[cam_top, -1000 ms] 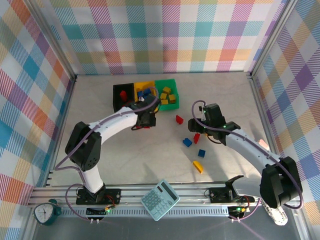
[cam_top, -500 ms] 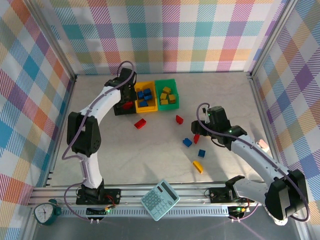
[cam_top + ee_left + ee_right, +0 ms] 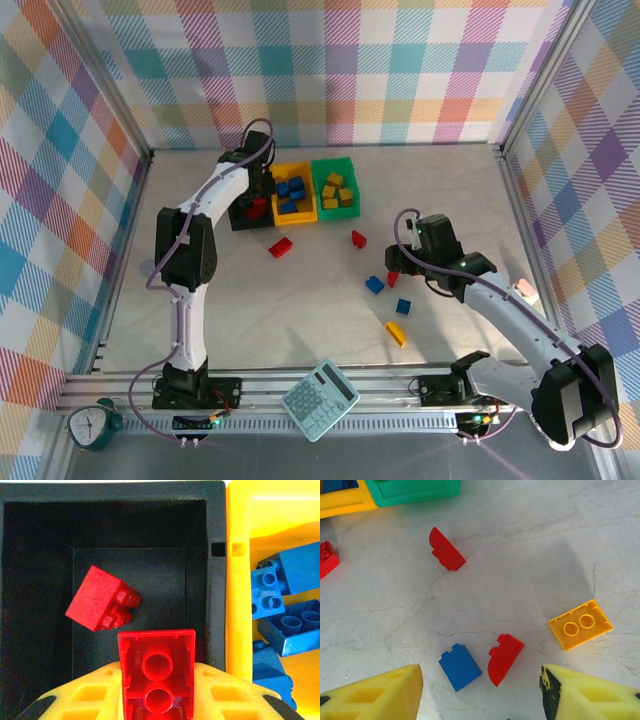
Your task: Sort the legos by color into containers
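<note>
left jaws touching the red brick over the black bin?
Touching. Left wrist view: the red brick sits pinched between the left jaws, yellow pads against both sides, above the black bin.

A small red plastic brick with two holes [image 3: 156, 666] sits low in the middle, pinched between two yellow fingers [image 3: 85, 700]; above, a black plastic bin [image 3: 215, 580] holds a tipped red studded brick [image 3: 97, 604]; at the right, blue plastic bricks [image 3: 290, 630] lie in a yellow plastic bin [image 3: 235, 605].

Left wrist: clamped red brick [image 3: 157, 680] runs off bottom edge; yellow bin [image 3: 239, 605] cropped right. Right wrist: loose red brick [image 3: 326, 559] cropped left.
</note>
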You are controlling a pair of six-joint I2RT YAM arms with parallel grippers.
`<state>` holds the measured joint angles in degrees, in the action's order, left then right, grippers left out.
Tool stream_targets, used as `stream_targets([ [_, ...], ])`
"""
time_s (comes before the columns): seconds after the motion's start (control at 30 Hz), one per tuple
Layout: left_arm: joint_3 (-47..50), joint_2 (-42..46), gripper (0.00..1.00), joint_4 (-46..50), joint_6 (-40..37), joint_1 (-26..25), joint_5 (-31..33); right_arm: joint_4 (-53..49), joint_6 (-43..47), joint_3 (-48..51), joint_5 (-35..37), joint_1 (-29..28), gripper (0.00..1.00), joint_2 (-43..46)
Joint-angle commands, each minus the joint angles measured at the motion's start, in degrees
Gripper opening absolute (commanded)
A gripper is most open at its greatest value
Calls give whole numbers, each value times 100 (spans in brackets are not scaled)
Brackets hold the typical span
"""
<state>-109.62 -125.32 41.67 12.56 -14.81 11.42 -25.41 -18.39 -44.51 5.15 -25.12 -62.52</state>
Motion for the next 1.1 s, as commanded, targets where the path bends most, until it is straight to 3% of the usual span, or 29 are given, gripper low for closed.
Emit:
stream_targets([
  [0.0, -156, -87, 32, 17, -192, 48, -76, -62, 89, -126, 14, 27, 64, -8],
  [0.2, -175, -51, 57, 34, -244, 70, -54, 3, 99, -156, -39, 25, 64, -161],
  [0.4, -137, 215, 59, 112, -276, 75, -105, 101, 212, -189, -166, 25, 64, -370],
  [0.63, 714, 1244, 61, 11, -108, 48, -118, 321, 450, -370, -441, 8, 65, -1172],
  [0.87, 1878, 2488, 62, -176, 152, -95, -128, 32, 103, -616, 182, -62, 65, -1911],
  [1.07, 2834, 3391, 63, -344, 416, -382, -128, 28, -307, -572, 513, -176, 58, -2161],
])
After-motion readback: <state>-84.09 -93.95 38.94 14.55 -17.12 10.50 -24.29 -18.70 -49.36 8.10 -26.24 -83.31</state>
